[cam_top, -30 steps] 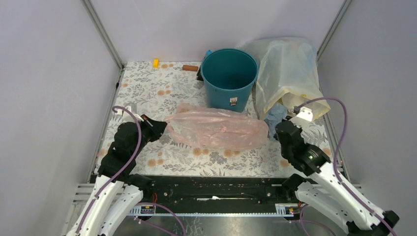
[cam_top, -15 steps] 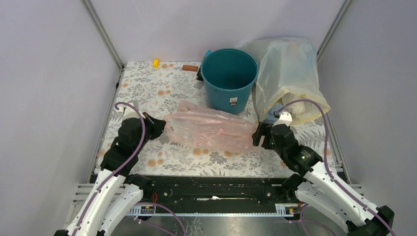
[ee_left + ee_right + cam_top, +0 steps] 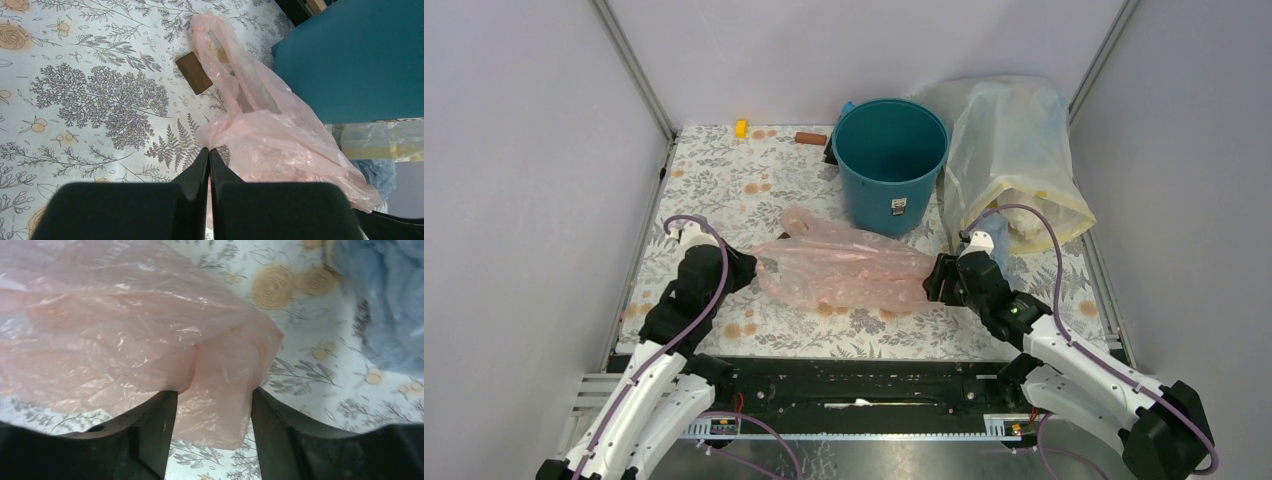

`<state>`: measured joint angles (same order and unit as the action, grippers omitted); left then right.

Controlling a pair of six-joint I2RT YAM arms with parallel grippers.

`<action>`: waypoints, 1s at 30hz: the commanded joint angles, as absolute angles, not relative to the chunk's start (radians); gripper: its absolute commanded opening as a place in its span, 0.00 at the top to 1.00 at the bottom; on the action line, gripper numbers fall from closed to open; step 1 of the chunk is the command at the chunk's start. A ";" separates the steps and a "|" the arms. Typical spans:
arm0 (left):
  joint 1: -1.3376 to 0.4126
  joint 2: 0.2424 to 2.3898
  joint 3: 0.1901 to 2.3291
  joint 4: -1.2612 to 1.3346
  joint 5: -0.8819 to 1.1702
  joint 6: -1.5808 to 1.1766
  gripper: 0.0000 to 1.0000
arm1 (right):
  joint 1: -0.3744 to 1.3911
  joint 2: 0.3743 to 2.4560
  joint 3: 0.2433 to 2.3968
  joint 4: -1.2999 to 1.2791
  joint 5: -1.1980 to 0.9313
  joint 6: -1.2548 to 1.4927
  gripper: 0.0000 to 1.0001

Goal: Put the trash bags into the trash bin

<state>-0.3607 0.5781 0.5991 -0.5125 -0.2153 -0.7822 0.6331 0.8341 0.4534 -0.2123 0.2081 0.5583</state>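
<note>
A pink translucent trash bag (image 3: 844, 270) lies crumpled on the floral table in front of the teal trash bin (image 3: 890, 160), which stands upright and open at the back middle. My left gripper (image 3: 746, 265) is shut on the bag's left end; the left wrist view shows the pink bag (image 3: 270, 145) pinched between the closed fingers (image 3: 208, 152). My right gripper (image 3: 934, 280) is open, its fingers straddling the bag's right corner (image 3: 220, 390). A yellowish bag (image 3: 1009, 160) leans at the back right, and a blue bag (image 3: 994, 245) lies below it.
A small brown block (image 3: 194, 72) lies beside the pink bag's handle. A yellow piece (image 3: 741, 127) and a brown piece (image 3: 810, 138) sit at the back of the table. The grey enclosure walls close in on both sides.
My right gripper has moved left from beside the blue bag to the pink bag's right end. The pink bag has bunched up shorter. My left gripper shifted slightly toward me.
</note>
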 commanded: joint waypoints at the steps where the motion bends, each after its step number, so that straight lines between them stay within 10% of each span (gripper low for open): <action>1: -0.357 0.583 0.604 -0.469 -0.256 -0.782 1.00 | 0.627 0.849 0.474 -0.062 0.079 0.564 0.46; 5: -0.357 0.581 0.611 -0.463 -0.245 -0.797 1.00 | 0.628 0.845 0.506 -0.090 0.078 0.562 1.00; 30: -0.357 0.909 1.683 -0.634 -0.215 -0.694 1.00 | 0.628 1.043 1.624 -0.487 0.228 0.357 1.00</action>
<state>-0.3607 0.8021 1.5768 -0.6201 -0.2359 -0.7288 0.6319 0.9634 1.4876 -0.4461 0.1101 0.4137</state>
